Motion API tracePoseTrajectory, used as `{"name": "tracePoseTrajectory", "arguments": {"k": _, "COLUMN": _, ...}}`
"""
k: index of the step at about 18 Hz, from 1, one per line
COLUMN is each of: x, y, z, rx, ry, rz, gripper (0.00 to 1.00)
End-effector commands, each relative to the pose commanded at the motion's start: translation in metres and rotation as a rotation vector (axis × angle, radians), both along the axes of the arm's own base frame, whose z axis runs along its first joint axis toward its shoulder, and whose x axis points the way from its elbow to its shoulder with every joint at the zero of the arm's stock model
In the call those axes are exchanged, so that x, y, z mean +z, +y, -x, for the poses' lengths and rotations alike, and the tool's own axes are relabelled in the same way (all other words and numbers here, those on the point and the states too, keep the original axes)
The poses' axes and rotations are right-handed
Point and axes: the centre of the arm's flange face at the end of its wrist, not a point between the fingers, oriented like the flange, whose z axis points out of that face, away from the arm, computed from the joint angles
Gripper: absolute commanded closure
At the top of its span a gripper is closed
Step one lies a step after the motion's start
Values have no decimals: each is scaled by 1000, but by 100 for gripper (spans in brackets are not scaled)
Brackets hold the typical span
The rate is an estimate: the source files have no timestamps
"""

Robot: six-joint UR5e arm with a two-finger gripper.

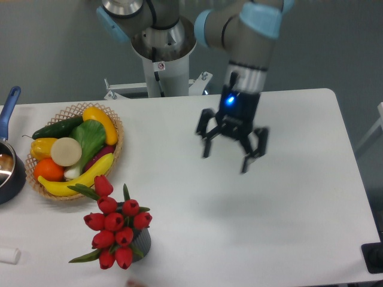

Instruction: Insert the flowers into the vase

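Observation:
The flowers (116, 224), a bunch of red tulip heads with green leaves, stand in the vase (142, 241) near the table's front left. Only a sliver of the vase's dark ribbed side shows under the blooms; its mouth is hidden. My gripper (228, 157) hangs above the middle of the table, well to the right of and behind the flowers. Its fingers (206, 145) are spread apart and hold nothing.
A wicker basket (115, 122) with banana, orange, peppers, cucumber and a green leafy vegetable sits at the left. A blue-handled dark pot (8, 169) is at the left edge. A small white object (8, 255) lies at the front left. The robot base (160, 66) stands behind the table.

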Motion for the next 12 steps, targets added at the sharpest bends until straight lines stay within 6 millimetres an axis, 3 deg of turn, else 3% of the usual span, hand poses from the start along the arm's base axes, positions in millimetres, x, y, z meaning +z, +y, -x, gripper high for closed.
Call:
{"name": "tracePoseTrajectory", "arguments": {"k": 2, "x": 23, "y": -29, "z": 1, "rx": -12, "ry": 10, "rz": 44, "gripper": 0}}
{"name": "tracePoseTrajectory", "arguments": {"k": 3, "x": 32, "y": -53, "z": 1, "rx": -56, "ry": 6, "rz": 99, "gripper": 0}}
{"name": "tracePoseTrajectory", "arguments": {"k": 7, "x": 43, "y": -101, "z": 1, "rx": -197, "ry": 40, "rz": 249, "gripper": 0}}
{"name": "tracePoseTrajectory", "arguments": {"k": 12, "x": 42, "y": -121, "z": -8, "rx": -319, "ry": 60, "rz": 440, "gripper": 0}}
